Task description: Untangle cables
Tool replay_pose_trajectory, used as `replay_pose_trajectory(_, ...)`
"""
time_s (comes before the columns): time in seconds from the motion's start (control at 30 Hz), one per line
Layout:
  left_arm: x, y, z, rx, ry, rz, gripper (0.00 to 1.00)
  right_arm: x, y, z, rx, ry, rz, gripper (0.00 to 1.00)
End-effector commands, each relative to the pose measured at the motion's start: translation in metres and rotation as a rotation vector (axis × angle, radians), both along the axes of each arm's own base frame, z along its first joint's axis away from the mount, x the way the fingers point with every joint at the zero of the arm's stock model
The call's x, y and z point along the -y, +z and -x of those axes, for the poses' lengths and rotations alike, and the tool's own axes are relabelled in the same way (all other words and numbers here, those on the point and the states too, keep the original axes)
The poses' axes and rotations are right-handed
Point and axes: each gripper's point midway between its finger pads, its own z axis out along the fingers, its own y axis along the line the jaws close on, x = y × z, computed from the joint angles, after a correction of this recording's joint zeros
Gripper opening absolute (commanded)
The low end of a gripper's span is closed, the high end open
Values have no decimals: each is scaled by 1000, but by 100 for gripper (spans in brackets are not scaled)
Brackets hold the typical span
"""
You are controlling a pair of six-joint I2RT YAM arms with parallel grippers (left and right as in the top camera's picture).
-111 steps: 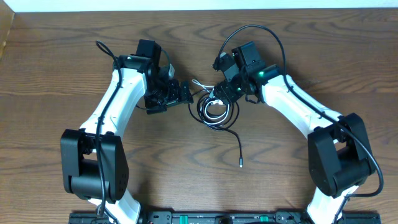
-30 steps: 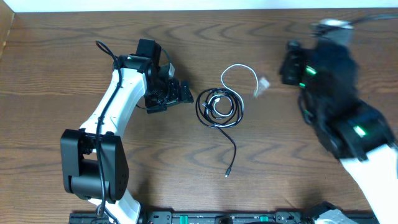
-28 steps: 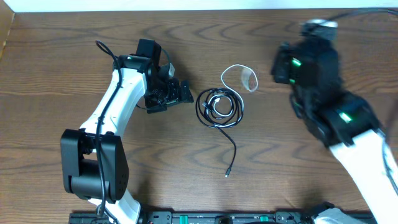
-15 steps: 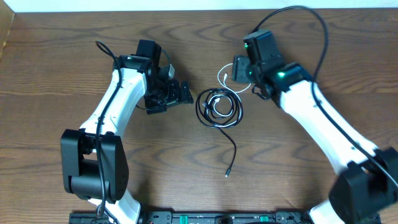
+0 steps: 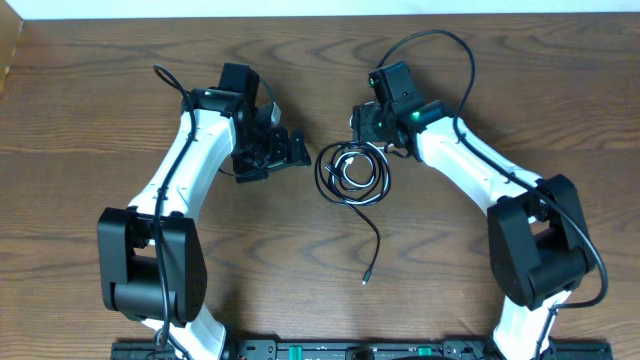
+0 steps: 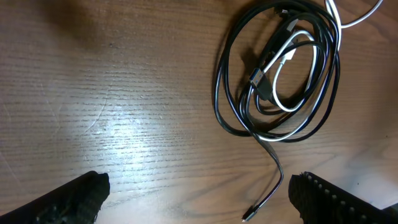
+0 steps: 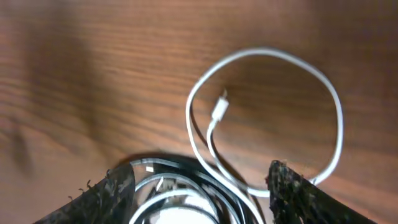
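right claw (image 7: 200,177) open, over far edge of cable tangle (image 5: 352,172) lying between both arms; white cable (image 7: 219,111) loop just ahead of it
left claw (image 5: 288,150) wide open, empty, just left of tangle
right arm nearer loop

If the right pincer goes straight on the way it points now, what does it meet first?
Most likely the white cable, whose loop and plug lie on the table straight ahead; depth is unclear.
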Motion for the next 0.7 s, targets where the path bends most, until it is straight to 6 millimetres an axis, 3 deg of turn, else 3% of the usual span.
replay_pose_trajectory(0.0,0,-1,-1,-4,7,-6,97,-6,-24,3,-13,80,50,63)
replay_pose_trajectory(0.1,0,-1,0,-8,7,-7,98,-7,-50,9,-52,127,95,60)
replay_pose_trajectory(0.2,0,-1,0,-11,7,-7,97,-5,-65,12,-81,132,111,49)
replay_pose_trajectory(0.27,0,-1,0,-11,7,-7,98,-3,-66,13,-89,129,114,39)
replay_pose_trajectory(0.4,0,-1,-1,-3,7,-7,98,-2,-66,12,-86,127,113,37)
replay_pose_trajectory(0.5,0,-1,-2,1,7,-6,98,-2,-66,12,-87,127,114,20)
replay_pose_trajectory(0.67,0,-1,-2,0,7,-6,98,-1,-54,6,-62,118,102,1)
